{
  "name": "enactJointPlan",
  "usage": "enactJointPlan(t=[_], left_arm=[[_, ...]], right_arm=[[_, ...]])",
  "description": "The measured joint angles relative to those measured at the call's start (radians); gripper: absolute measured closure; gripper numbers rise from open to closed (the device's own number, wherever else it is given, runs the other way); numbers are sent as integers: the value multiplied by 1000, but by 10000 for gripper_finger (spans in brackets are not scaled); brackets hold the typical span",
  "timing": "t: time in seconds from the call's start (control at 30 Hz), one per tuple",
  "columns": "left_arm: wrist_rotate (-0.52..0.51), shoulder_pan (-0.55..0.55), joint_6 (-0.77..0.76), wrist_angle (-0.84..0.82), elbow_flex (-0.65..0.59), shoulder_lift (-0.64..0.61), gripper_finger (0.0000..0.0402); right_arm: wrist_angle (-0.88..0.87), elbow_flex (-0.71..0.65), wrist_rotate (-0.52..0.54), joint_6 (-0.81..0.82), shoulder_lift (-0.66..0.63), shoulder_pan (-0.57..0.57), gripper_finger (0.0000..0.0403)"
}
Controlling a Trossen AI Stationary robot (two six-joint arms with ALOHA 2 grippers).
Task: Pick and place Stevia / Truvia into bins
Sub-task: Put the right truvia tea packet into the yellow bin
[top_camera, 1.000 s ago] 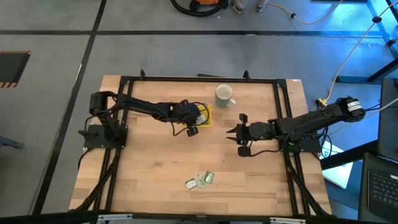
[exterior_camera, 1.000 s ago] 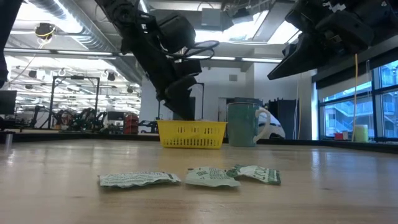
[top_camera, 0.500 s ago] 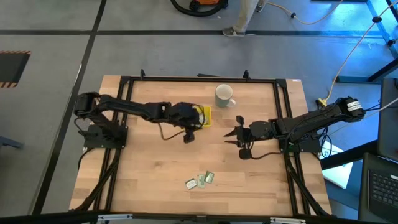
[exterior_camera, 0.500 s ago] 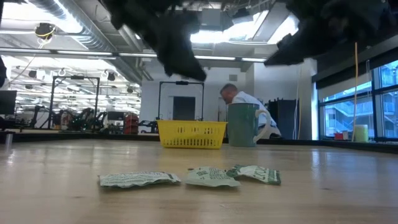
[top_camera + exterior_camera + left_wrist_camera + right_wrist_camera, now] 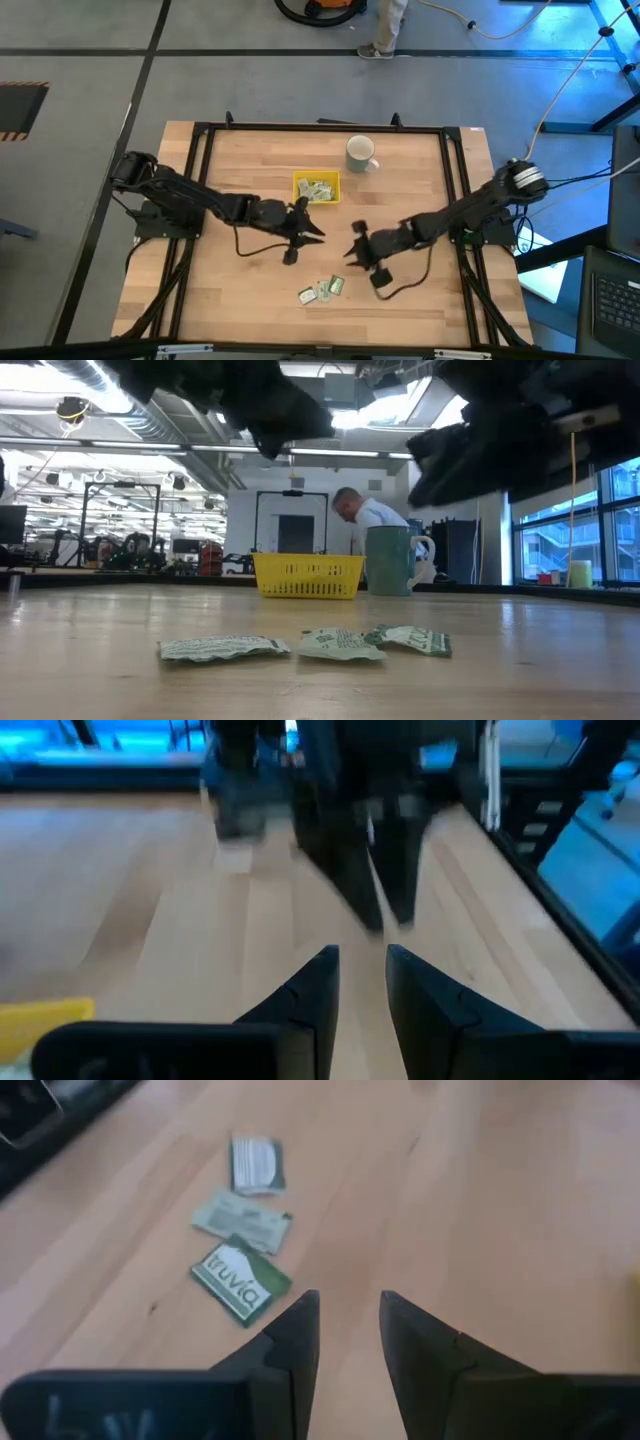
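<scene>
Three green-and-white Truvia sachets (image 5: 322,291) lie flat on the wooden table near its near edge; they also show in the low view (image 5: 300,644) and the right wrist view (image 5: 243,1285). More sachets (image 5: 318,189) lie inside the yellow tray (image 5: 298,180), which stands mid-table (image 5: 308,575). My left gripper (image 5: 310,226) hovers between the tray and the loose sachets, open by a narrow gap (image 5: 362,970). My right gripper (image 5: 353,252) hangs above the table just right of the loose sachets, open by a narrow gap (image 5: 348,1312). Neither holds anything.
A green mug (image 5: 360,152) stands right of the tray, toward the far edge (image 5: 392,560). The two grippers face each other closely at mid-table. A black frame (image 5: 455,180) runs along the table's sides. A person (image 5: 375,520) moves in the room behind.
My left gripper has drawn back from above the yellow tray toward the near edge. My right gripper has swung left and toward the near edge, closer to the loose sachets. The sachets on the table have not moved. A person has walked through the room behind.
</scene>
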Motion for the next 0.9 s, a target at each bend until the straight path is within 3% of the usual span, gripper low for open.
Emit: enactJointPlan(t=[0.13, 0.43, 0.9], left_arm=[[-46, -35, -3, 88, -40, -1, 323], [-83, -54, -10, 80, -42, -5, 325], [-83, -53, -13, 72, -42, -5, 327]], right_arm=[[-103, 122, 22, 0, 141, 21, 292], [-197, 285, 3, -8, 350, 35, 292], [-182, 297, -13, 54, 371, 48, 292]])
